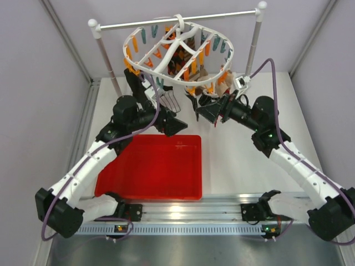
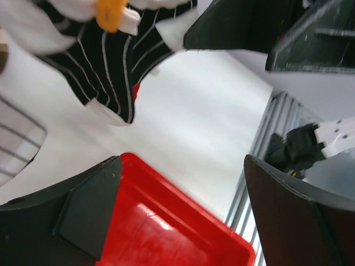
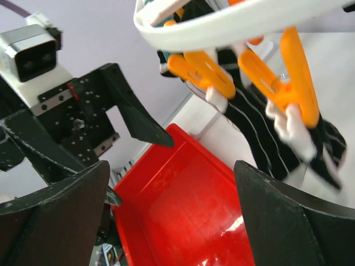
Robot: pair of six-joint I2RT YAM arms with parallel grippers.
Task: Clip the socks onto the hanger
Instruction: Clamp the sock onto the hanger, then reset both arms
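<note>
Both claws, the left gripper (image 2: pixel 183 160) and the right gripper (image 3: pixel 172 166), stand wide apart and empty just below the hanger (image 3: pixel 233 25). The black striped sock (image 3: pixel 266 138) dangles from an orange clip (image 3: pixel 294 72) near the red tray (image 1: pixel 150 166); we judge it fastened.

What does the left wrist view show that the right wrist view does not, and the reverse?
Only the left wrist view: a pale sock with dark stripes at the left edge. Only the right wrist view: the camera box on the other arm. Both: the black striped sock hanging from an orange clip, and the red tray below.
</note>
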